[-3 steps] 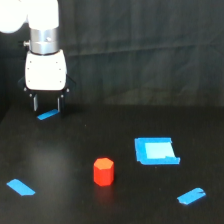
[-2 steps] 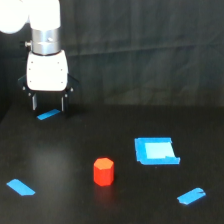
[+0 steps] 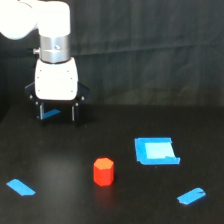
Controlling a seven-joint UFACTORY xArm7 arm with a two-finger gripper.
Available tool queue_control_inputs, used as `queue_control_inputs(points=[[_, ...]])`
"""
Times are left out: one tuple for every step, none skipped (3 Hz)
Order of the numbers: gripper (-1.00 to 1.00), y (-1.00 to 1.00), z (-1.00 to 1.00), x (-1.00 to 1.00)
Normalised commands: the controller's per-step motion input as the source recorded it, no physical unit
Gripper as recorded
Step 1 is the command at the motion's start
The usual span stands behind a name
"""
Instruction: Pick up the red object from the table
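Fingers [image 3: 41, 112]: two short dark prongs hang from the gripper [image 3: 58, 114], set well apart with a clear gap between them and nothing held. A blue tape strip [image 3: 50, 114] shows through that gap; whether it lies directly beneath or further back cannot be told.

Table [image 3: 65, 200]: flat matte black surface filling the lower half of the exterior view, with a black curtain [image 3: 150, 50] behind it.

Arm [image 3: 47, 30]: white, with a metal ring above a white wrist housing, standing upright at the exterior view's upper left.

Blue square patch [image 3: 156, 150]: lies flat on the table toward the exterior view's right, with a paler centre.

Red object [image 3: 103, 171]: orange-red hexagonal block, upright on the table near the lower centre, well apart from the gripper and untouched. It sits between the gripper and the blue patch, nearer the camera than both.

Two further tape strips: one [image 3: 20, 187] at the lower left, one [image 3: 191, 196] at the lower right, both flat.
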Motion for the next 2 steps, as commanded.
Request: queue_control_inputs(points=[[0.95,-0.89,-0.08,0.71],[1.00,-0.76,-0.12,0.73]])
